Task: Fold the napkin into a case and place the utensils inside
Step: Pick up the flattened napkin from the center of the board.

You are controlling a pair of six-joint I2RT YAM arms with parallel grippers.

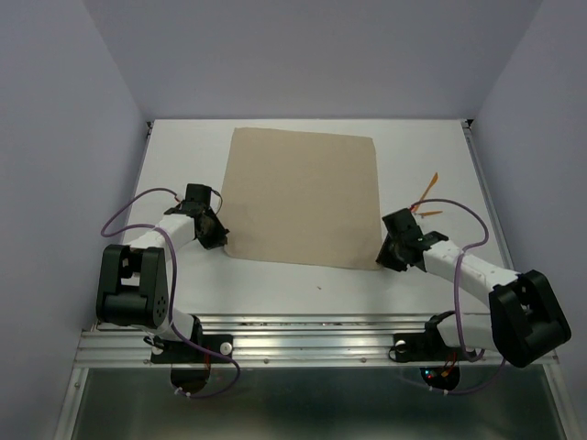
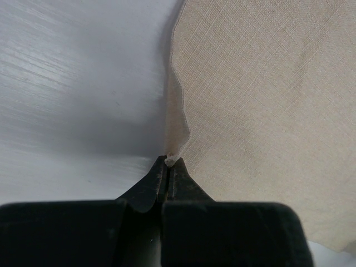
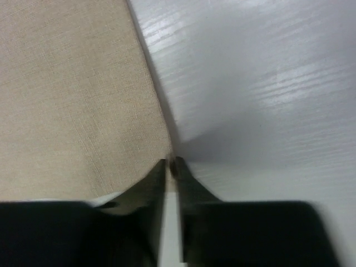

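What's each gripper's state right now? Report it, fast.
Left gripper: shut, pinching a corner of the plain tan-beige cloth napkin.
Right gripper: shut on the napkin's other near corner.

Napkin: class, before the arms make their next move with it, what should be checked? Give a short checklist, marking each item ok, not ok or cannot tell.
1. Left gripper pinched on the near-left corner of the napkin: ok, the cloth edge is between the closed tips.
2. Right gripper holding the near-right corner: cannot tell. The tips sit nearly together at the cloth's edge, but no cloth shows between them.
3. Napkin spread flat and unfolded: ok.
4. Utensils off the cloth: ok, they lie on the table to its right.
5. Both arms at matching corners: ok.
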